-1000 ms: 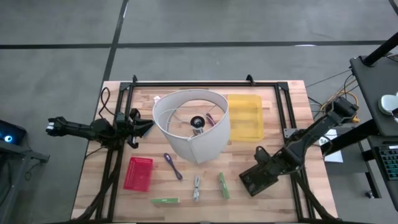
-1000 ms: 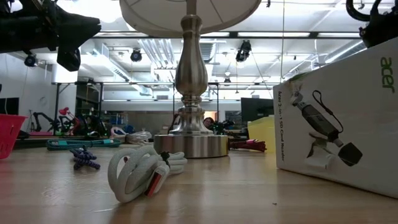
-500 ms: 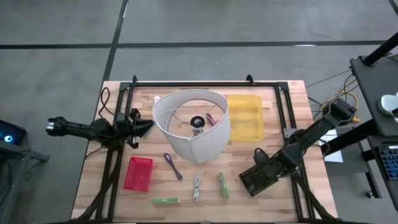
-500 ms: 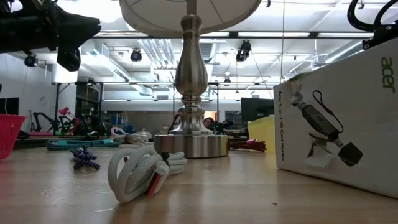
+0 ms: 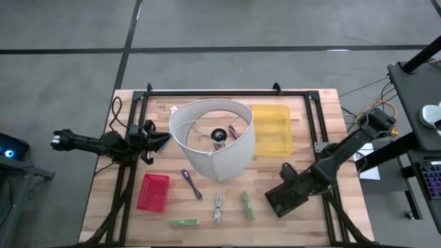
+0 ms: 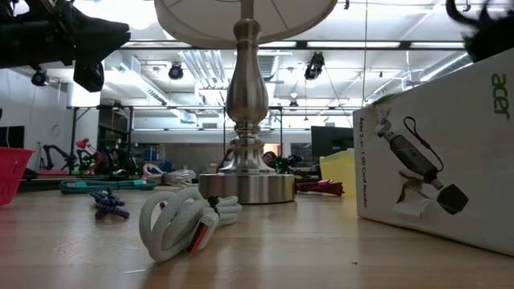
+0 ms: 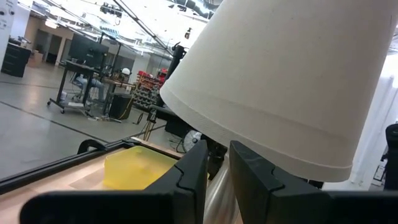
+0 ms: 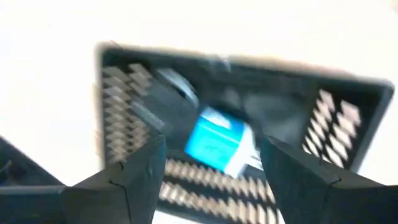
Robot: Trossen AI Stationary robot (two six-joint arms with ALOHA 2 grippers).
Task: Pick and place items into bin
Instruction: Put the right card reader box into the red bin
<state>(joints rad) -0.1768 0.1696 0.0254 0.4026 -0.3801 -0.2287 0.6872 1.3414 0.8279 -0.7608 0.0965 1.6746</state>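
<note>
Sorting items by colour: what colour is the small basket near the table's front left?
Red, or pinkish red: the small basket shows best in the high view.

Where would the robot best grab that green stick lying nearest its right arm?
Probably across the middle of the green stick, coming straight down from above. It lies flat on the table, long and narrow, so fingers closing across its short width should fit, with bare wood either side.

The only lettering I can read is the brand "acer", printed vertically near the upper right corner of the white cardboard box (image 6: 438, 164) standing on my table in the low view. A line of small print runs down its left edge, too small to read.
</note>
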